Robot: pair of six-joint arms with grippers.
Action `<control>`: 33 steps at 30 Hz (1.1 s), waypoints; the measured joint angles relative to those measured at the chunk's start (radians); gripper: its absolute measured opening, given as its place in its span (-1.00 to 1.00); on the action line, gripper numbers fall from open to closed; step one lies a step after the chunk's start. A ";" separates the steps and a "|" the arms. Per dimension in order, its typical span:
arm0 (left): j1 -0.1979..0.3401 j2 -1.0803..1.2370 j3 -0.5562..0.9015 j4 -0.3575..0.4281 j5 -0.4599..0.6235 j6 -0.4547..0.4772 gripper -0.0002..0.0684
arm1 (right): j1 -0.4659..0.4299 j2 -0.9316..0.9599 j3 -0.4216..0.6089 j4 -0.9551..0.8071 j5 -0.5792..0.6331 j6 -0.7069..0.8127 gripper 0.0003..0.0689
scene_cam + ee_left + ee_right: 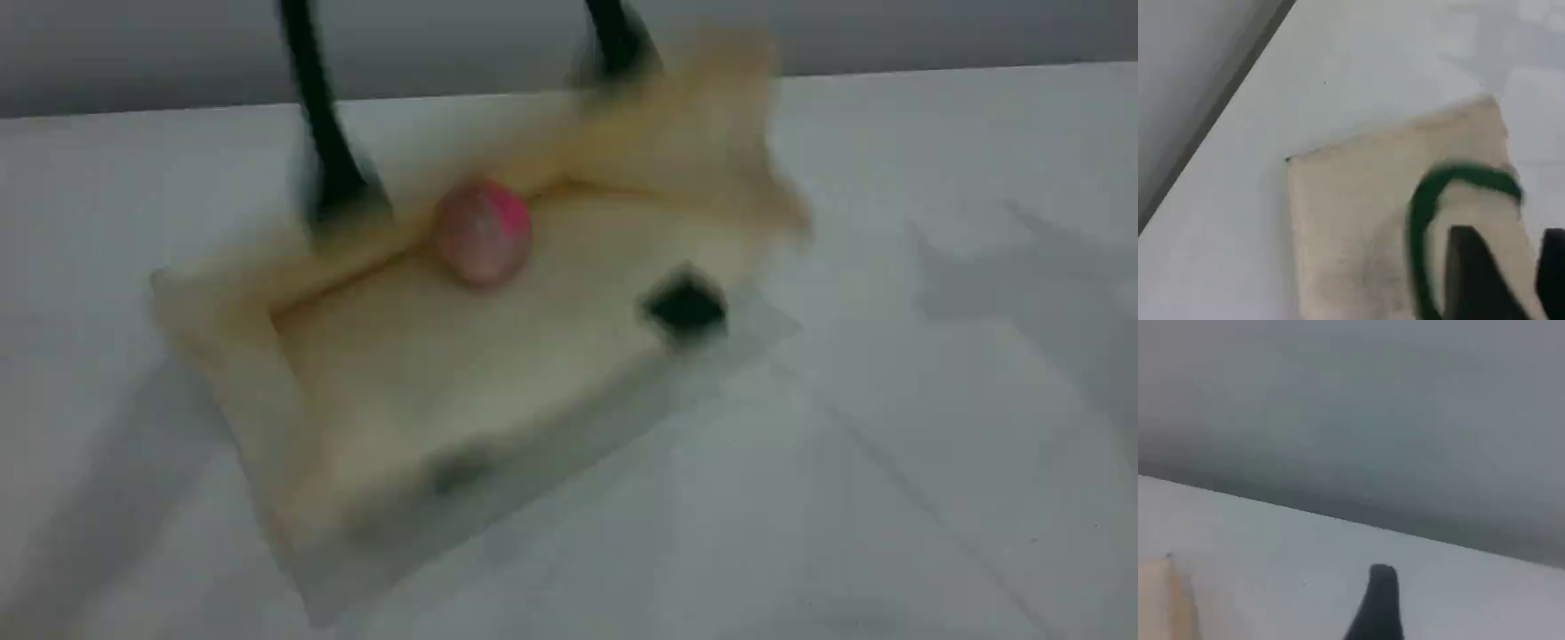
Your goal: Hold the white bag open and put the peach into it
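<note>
The white bag [427, 382] lies on the table, heavily blurred, with its mouth gaping towards the near side. The peach [484, 231] sits in that mouth, between the lifted far panel and the lower panel. A dark green rope handle [324, 133] rises out of the top edge of the scene view. In the left wrist view the handle loop [1425, 207] curves over the bag [1351, 220], just ahead of my left gripper [1515, 270], whose jaws stand apart with only fabric behind them. My right gripper shows one fingertip [1381, 593], well clear of the bag corner [1158, 600] and holding nothing.
A dark green tab [685, 307] marks the bag's near panel. The pale table [933, 400] spreads to the right and front of the bag. A grey wall [889, 36] stands behind the table's far edge.
</note>
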 joint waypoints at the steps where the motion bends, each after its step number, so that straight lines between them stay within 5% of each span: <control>1: 0.000 0.000 0.000 0.000 0.000 0.000 -0.02 | 0.000 0.000 0.000 0.000 0.000 0.000 0.72; 4: 0.000 0.000 0.000 0.002 0.000 -0.001 0.27 | 0.000 0.000 0.000 0.000 0.000 0.000 0.72; 9: 0.000 0.000 0.000 0.006 0.000 -0.006 0.47 | 0.000 0.000 0.000 0.000 0.000 0.000 0.72; 17: 0.000 -0.018 0.000 0.023 0.002 -0.056 0.49 | 0.000 0.000 0.000 0.001 0.000 0.000 0.72; 27: 0.000 -0.152 -0.003 0.188 -0.015 -0.226 0.49 | 0.000 -0.098 -0.001 0.010 -0.004 0.000 0.72; 33: 0.000 -0.221 -0.003 0.210 -0.018 -0.260 0.49 | 0.000 -0.225 -0.001 0.009 -0.005 0.000 0.72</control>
